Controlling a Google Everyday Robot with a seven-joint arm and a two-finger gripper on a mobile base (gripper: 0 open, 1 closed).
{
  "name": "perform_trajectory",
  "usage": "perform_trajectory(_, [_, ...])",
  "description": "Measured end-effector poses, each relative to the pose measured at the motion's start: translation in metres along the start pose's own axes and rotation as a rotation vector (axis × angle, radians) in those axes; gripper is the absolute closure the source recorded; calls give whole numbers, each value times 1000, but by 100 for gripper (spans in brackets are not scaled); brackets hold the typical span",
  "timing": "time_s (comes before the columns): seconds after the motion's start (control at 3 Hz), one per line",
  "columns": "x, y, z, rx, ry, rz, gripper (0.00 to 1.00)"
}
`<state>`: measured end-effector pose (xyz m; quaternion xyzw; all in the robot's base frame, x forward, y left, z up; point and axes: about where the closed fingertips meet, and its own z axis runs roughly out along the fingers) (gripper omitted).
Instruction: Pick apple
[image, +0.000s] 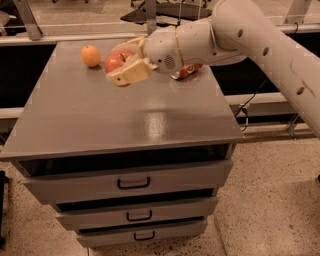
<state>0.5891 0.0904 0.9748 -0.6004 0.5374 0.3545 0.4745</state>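
Note:
The red-pink apple (116, 61) sits between the cream fingers (131, 73) of my gripper (121, 62), held above the grey cabinet top (135, 115) near its back left. The gripper is shut on the apple, one finger in front and one behind. My white arm (240, 35) reaches in from the upper right.
A small orange fruit (90, 55) lies on the back left of the top, just left of the apple. A red object (187, 71) shows partly under the wrist. The cabinet has three drawers (134, 183) at the front. Speckled floor lies to the right.

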Motion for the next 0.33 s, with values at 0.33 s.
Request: perform_trajectory(0.33, [-5, -4, -3, 8, -13, -8, 100])
